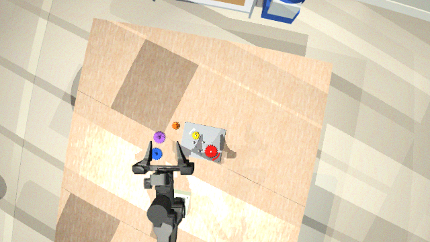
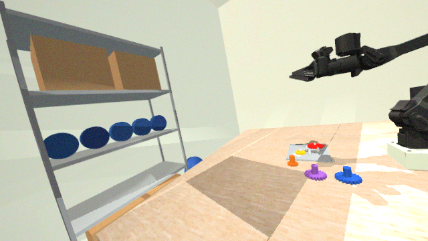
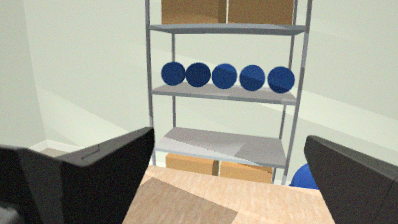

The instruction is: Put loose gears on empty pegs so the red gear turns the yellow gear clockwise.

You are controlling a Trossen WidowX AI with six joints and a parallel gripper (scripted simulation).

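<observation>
The grey board point(image 1: 209, 131) point(image 2: 291, 153) lies on the table. It bears the red gear point(image 1: 212, 150) point(image 2: 315, 146) at its near right corner, the yellow gear point(image 1: 197, 134) point(image 2: 300, 152) toward its left side, and three short pegs that show between them. Three loose gears stand left of the board, stems up: a small orange gear point(image 1: 175, 126) point(image 2: 292, 163), a purple gear point(image 1: 159, 137) point(image 2: 315, 174) and a blue gear point(image 1: 156, 153) point(image 2: 348, 177). My gripper point(image 1: 164, 142) point(image 2: 291, 77) point(image 3: 230, 139) is wide open and empty, high above the table. One finger covers part of the blue gear's surroundings in the top view.
The wooden table point(image 1: 269, 101) point(image 2: 200, 214) has darker shadow patches. The arm's pale base point(image 2: 409, 158) stands at the near side of the table. A grey shelf point(image 2: 110, 97) point(image 3: 225, 95) with blue balls and brown boxes stands beyond the table.
</observation>
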